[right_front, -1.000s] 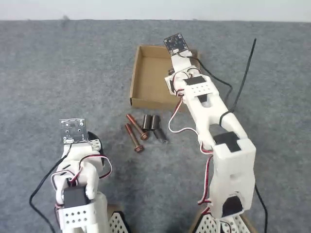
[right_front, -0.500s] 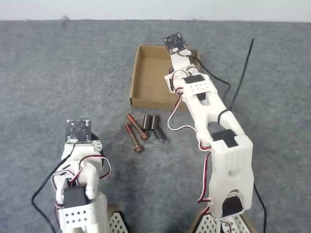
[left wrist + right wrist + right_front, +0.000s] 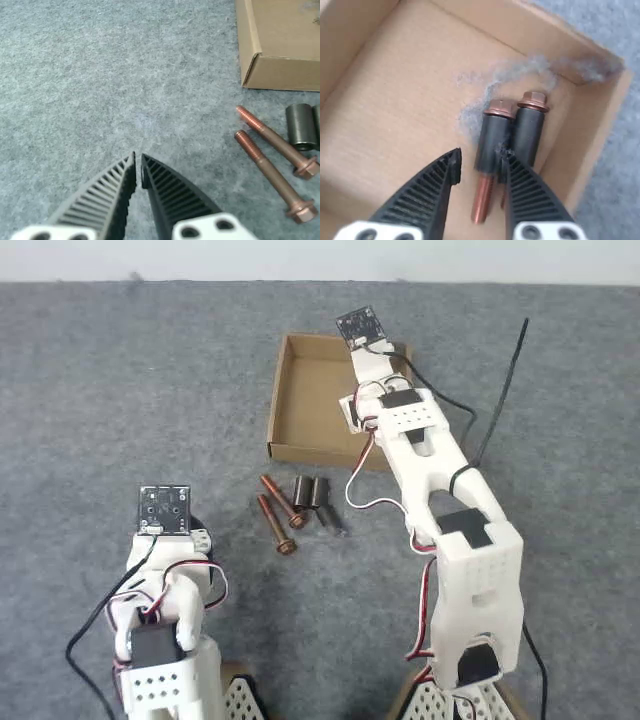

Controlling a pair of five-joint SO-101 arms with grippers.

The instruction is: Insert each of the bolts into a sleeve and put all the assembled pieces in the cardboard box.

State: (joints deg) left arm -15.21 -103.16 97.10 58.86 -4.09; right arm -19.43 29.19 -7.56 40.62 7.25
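In one corner of cardboard box (image 3: pixel 380 90): two assembled pieces (image 3: pixel 512 135) side by side. Right gripper (image 3: pixel 480 155) above them, jaws parted, empty. Left gripper (image 3: pixel 138 159) pinched near-closed, empty. Loose bolts (image 3: pixel 272 165) and sleeves (image 3: pixel 301 125) at table middle, just before box. Bolts likely stiff, heavy, roll-prone: grip mid-shank.

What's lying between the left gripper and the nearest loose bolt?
Just bare grey carpet, as the left wrist view shows, from the left gripper to that bolt.

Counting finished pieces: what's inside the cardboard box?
Two bolt-in-sleeve pieces lie side by side near a cardboard box corner, below the open right hand. In the high view the arm covers them.
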